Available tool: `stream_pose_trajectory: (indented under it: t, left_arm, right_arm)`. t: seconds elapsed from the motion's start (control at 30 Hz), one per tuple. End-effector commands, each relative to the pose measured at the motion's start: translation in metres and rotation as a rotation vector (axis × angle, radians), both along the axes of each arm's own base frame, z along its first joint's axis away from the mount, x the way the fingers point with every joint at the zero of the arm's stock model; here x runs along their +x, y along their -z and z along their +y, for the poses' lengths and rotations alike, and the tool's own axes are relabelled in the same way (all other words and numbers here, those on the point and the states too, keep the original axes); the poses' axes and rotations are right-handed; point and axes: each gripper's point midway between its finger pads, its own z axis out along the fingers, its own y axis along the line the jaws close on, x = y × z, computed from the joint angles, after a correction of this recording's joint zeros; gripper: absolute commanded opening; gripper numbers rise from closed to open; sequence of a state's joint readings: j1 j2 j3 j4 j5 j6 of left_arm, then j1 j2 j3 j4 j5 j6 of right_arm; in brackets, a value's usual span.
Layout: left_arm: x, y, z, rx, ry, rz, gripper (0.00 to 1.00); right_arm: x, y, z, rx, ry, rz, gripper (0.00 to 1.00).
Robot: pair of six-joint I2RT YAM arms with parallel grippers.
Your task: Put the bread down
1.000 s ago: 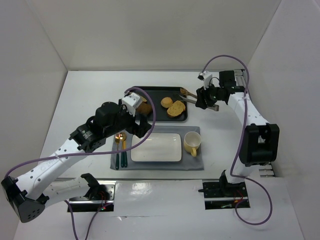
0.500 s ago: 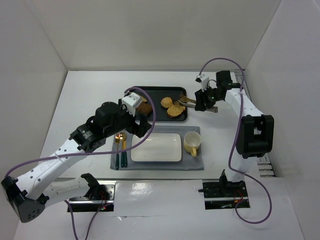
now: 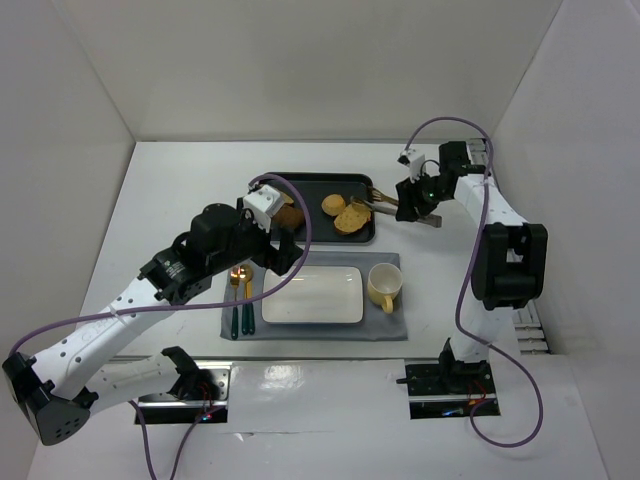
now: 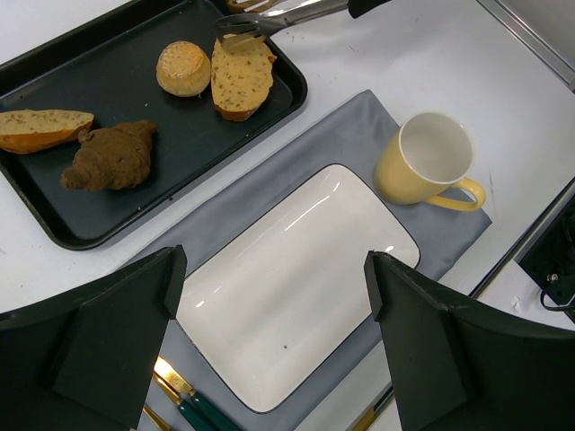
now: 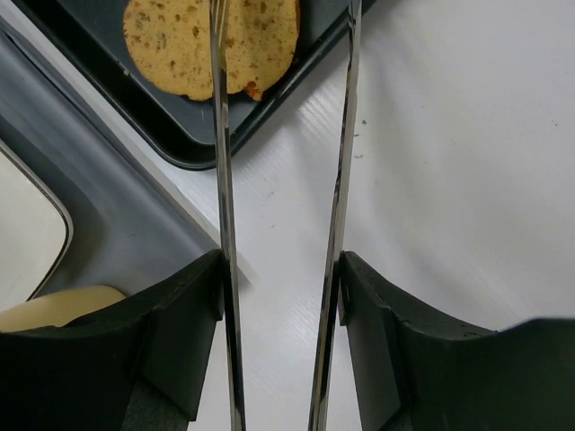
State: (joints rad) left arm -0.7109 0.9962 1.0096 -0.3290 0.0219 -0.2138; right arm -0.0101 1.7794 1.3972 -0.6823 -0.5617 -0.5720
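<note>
The bread [image 3: 351, 218] [image 4: 241, 76] [image 5: 211, 40] is a flat seeded golden slice lying at the right end of the black tray [image 3: 318, 181] [image 4: 135, 45]. My right gripper [image 3: 415, 197] [image 5: 278, 269] is part open, holding metal tongs [image 3: 376, 200] [image 4: 287, 13] [image 5: 221, 180] that point at the tray. The tong tips sit at the slice's far end; one arm crosses over the slice, the other runs over the table beside the tray. The slice rests on the tray, not lifted. My left gripper [image 3: 278, 250] [image 4: 274, 269] hangs open and empty above the white plate [image 3: 312, 294] [image 4: 296, 278].
On the tray also lie a round bun [image 4: 183, 67], a dark brown chunk [image 4: 108, 157] and another slice [image 4: 40, 128]. A yellow mug [image 3: 384, 286] [image 4: 431, 162] stands right of the plate on a grey mat [image 4: 359, 117]. Cutlery [image 3: 240, 300] lies left of the plate.
The right arm lowered the tongs a little at the bread slice. The bread stays on the tray. The left arm has not moved.
</note>
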Motion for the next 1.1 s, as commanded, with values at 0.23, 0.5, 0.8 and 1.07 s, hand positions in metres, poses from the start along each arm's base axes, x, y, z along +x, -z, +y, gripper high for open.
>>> stream_pose_trajectory:
  t: [0.23, 0.5, 0.8, 1.07]
  left_arm:
    - [0.002, -0.018, 0.0, -0.04, -0.009, -0.056, 1.0]
    - [0.002, -0.018, 0.0, -0.04, -0.009, -0.056, 1.0]
    - [0.002, -0.018, 0.0, -0.04, -0.009, -0.056, 1.0]
    - [0.002, -0.018, 0.0, -0.04, -0.009, -0.056, 1.0]
  right_arm:
    - [0.004, -0.007, 0.005, 0.032, -0.043, 0.019, 0.61]
    - [0.008, -0.015, 0.005, 0.031, -0.043, 0.015, 0.61]
    - [0.005, -0.014, 0.013, 0.006, -0.062, 0.054, 0.61]
    - [0.002, -0.012, 0.027, -0.004, -0.095, 0.084, 0.61]
